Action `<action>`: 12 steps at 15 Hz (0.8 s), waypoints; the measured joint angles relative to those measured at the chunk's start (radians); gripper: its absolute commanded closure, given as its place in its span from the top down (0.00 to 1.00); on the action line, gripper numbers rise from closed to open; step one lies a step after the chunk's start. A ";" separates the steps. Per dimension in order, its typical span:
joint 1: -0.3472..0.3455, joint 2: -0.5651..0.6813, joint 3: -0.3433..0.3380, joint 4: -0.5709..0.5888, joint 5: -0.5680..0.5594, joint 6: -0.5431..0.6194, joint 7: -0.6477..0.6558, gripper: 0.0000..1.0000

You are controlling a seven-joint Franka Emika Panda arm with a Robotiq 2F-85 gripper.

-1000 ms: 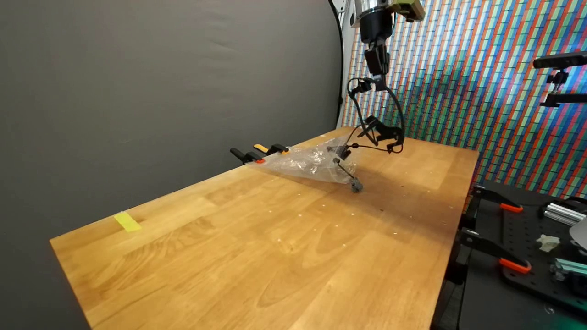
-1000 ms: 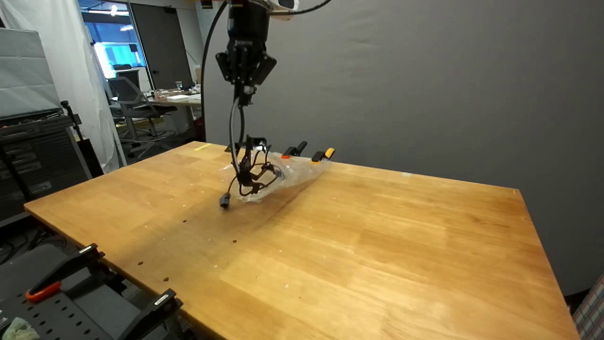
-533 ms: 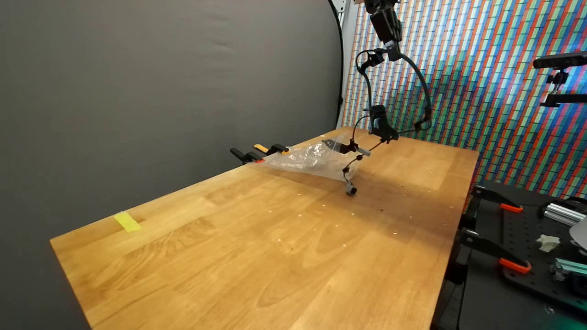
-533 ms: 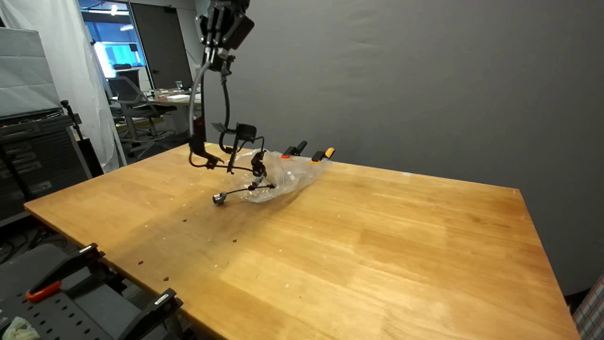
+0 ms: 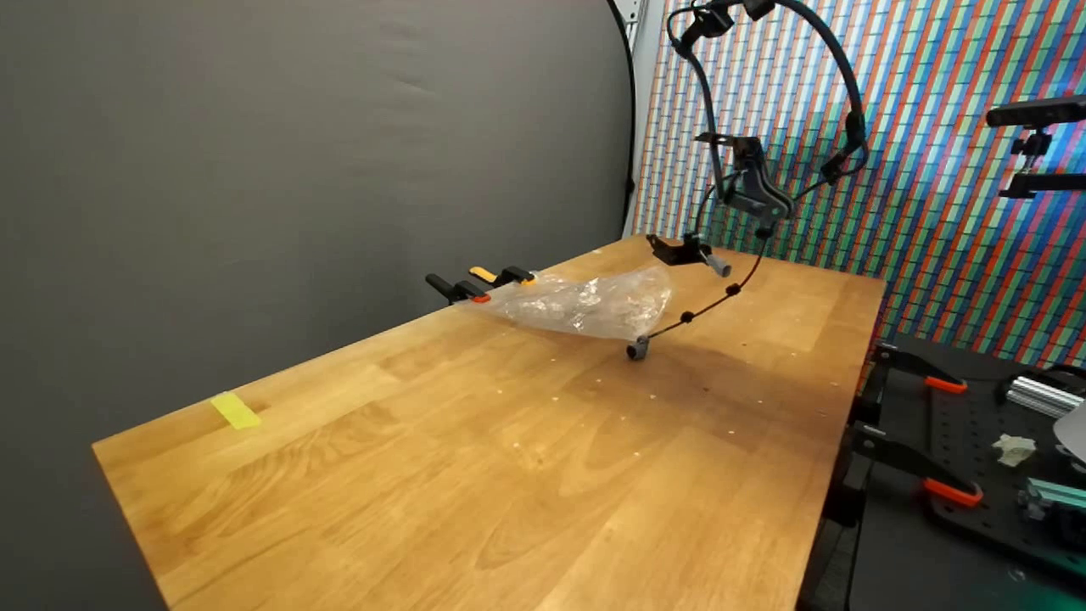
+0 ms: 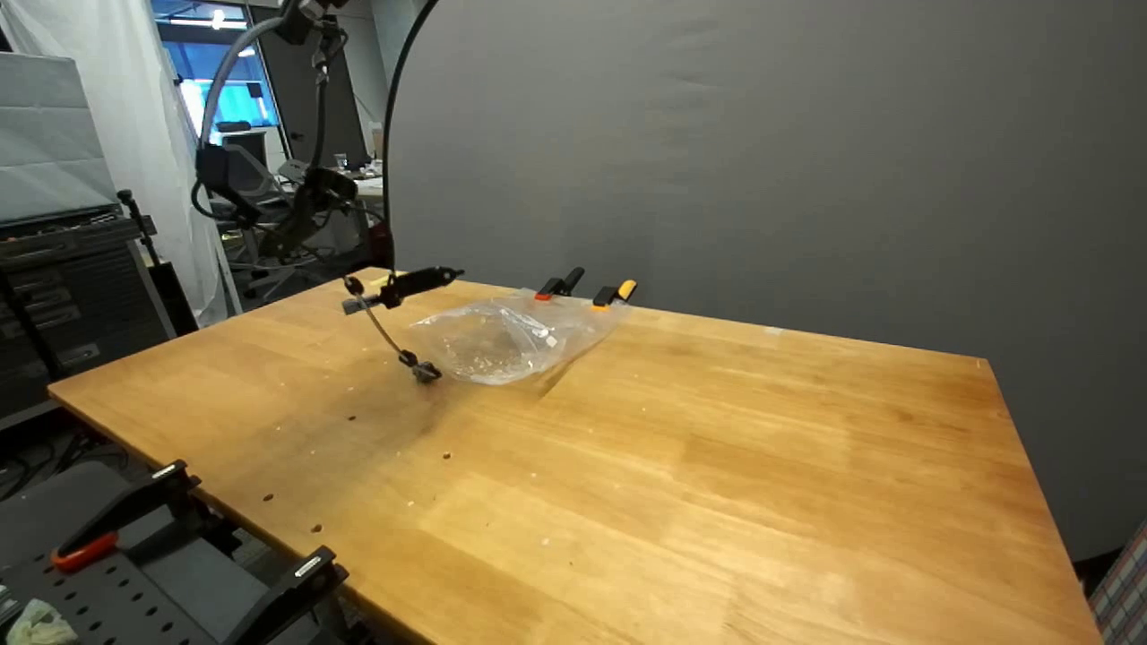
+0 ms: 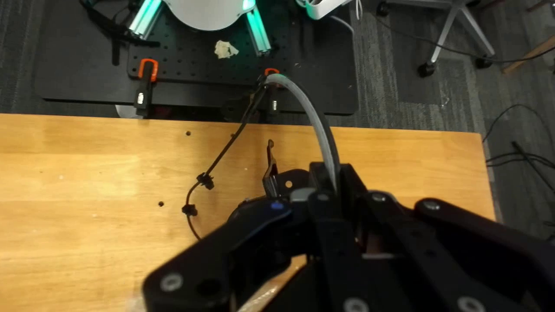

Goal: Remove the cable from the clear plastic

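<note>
Now my black 2-finger gripper [image 7: 333, 182], clamped on the black-and-grey branching cable [image 5: 759, 195], has drawn it out toward the upper right in an exterior view, its grey end plug [image 5: 638, 348] just beside the crumpled clear plastic bag [image 5: 577, 307] near centre, so removal looks nearly done.

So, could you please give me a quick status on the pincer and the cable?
Pincer shut on cable, all of it seemingly out of the plastic. Lowest plug beside plastic, contact unclear. No snag seen.
</note>
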 measured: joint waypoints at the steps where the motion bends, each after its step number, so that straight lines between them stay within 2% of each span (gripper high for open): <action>1: 0.014 0.000 0.014 0.012 0.028 -0.006 0.016 0.10; 7: 0.090 0.072 0.082 0.032 0.166 -0.011 0.046 0.11; 12: 0.081 0.179 0.073 0.031 0.223 0.059 -0.029 0.10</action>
